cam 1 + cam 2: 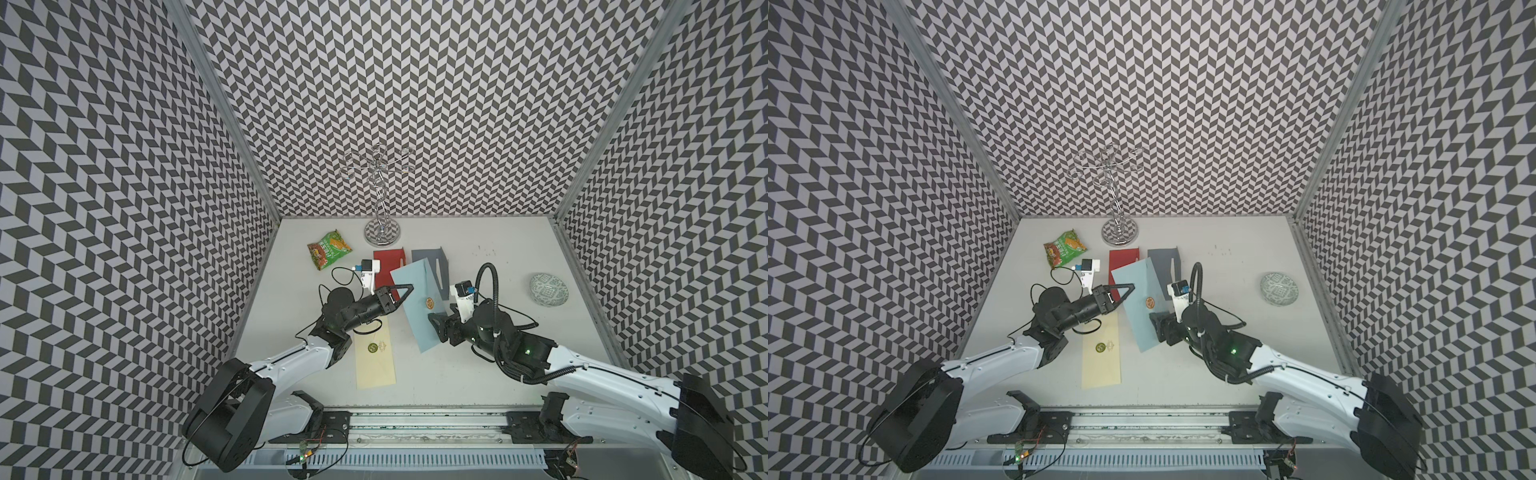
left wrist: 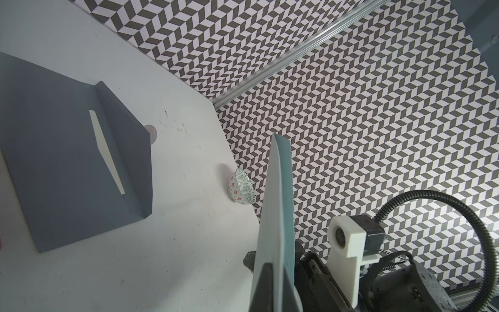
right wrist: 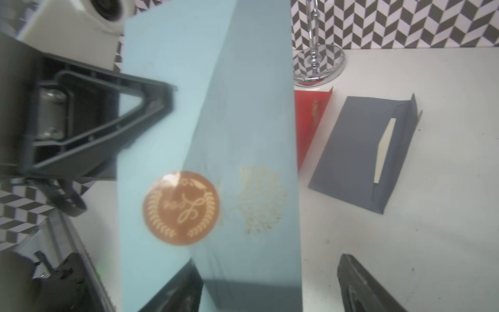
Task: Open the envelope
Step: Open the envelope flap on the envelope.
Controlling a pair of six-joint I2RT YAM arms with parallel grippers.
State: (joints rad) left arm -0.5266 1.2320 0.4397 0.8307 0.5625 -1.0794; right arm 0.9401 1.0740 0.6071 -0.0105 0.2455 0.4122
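White desk [image 1: 478,374]: we list a light blue envelope [image 1: 415,299] aloft, left gripper [image 1: 406,290] clamped on its edge, right gripper [image 3: 267,259] open astride the sealed flap [image 3: 243,135], empty; next, we judge, pinch and peel that flap.

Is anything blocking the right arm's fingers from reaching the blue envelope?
Nothing visible does. The left fingers hold the blue envelope up, and its flap lies between the open right fingers.
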